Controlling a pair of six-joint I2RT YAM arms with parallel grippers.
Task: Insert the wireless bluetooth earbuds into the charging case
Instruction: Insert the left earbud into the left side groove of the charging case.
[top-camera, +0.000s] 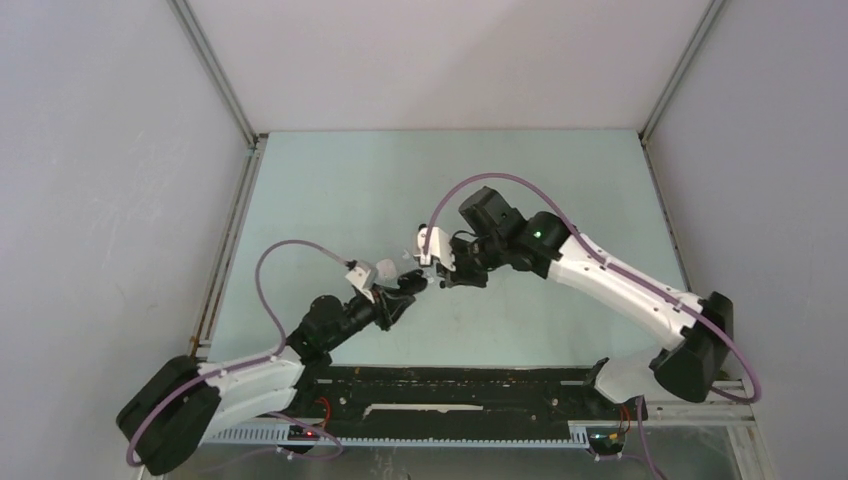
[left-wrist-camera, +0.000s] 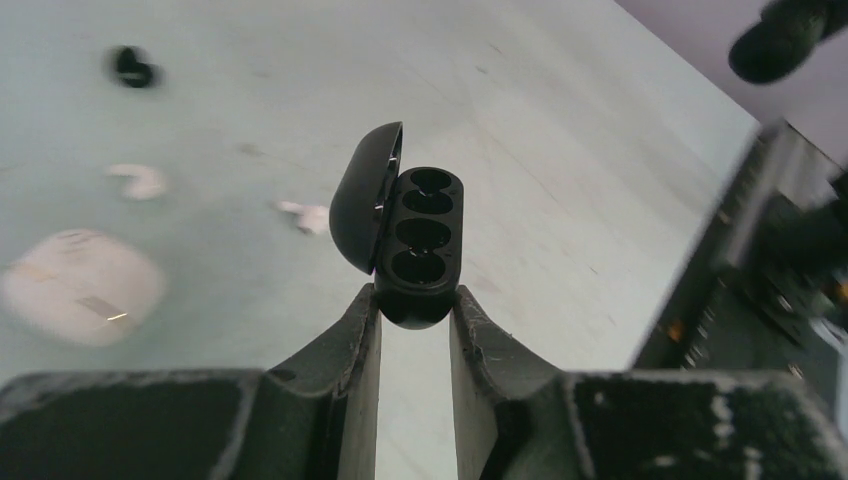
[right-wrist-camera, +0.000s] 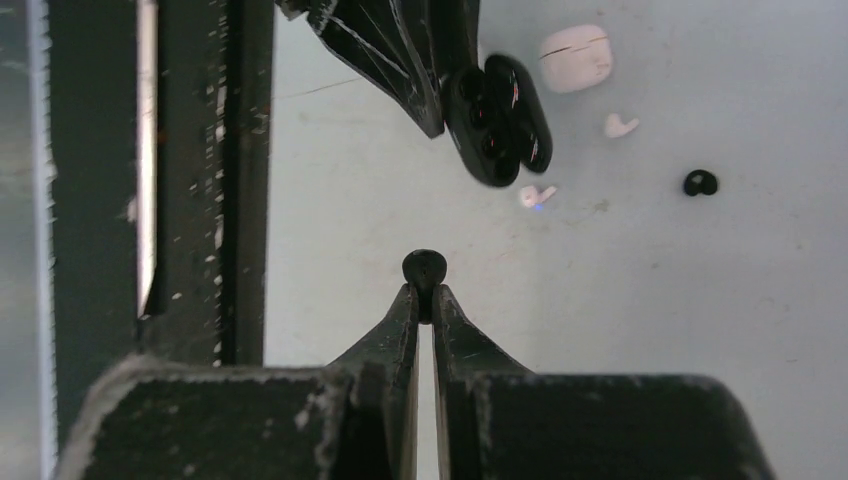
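**Legible markings: none**

Item 1, black case (left-wrist-camera: 420, 245): shell and open lid are plain, with no lettering to be made out.
Item 2, white case (left-wrist-camera: 80, 285): one small dark mark on its shell, too blurred to read.
Elsewhere, all three views: no text, brand, number or sign readable.

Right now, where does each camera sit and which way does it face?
Top external: above and behind, looking down on the table; both arms show.
Left wrist: looks along the left end effector, shut on the open black charging case.
Right wrist: looks along the right end effector, pinching a black earbud.
Shared: both wrist views show that case and a white case.
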